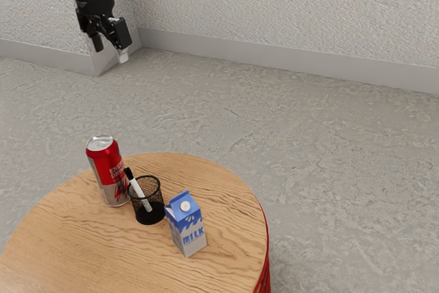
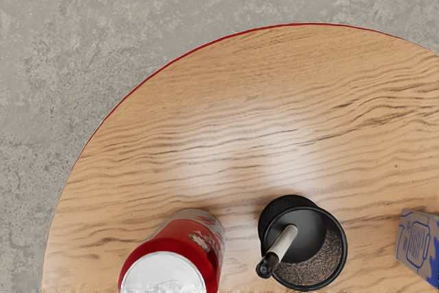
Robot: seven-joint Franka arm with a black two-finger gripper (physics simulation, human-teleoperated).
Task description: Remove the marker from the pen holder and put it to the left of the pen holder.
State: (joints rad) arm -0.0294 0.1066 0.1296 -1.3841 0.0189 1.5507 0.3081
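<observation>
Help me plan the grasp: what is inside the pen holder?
One marker, leaning, its black end above the rim. The marker covers whatever lies directly beneath it.

In the exterior view, the can is red towards 12 o'clock, silver towards 6, with a silver lid; the marker is white, its cap at 11 o'clock black. The holder is black mesh, the carton blue and white, the table grained tan with a red edge, the gripper black, the floor mottled grey.
</observation>
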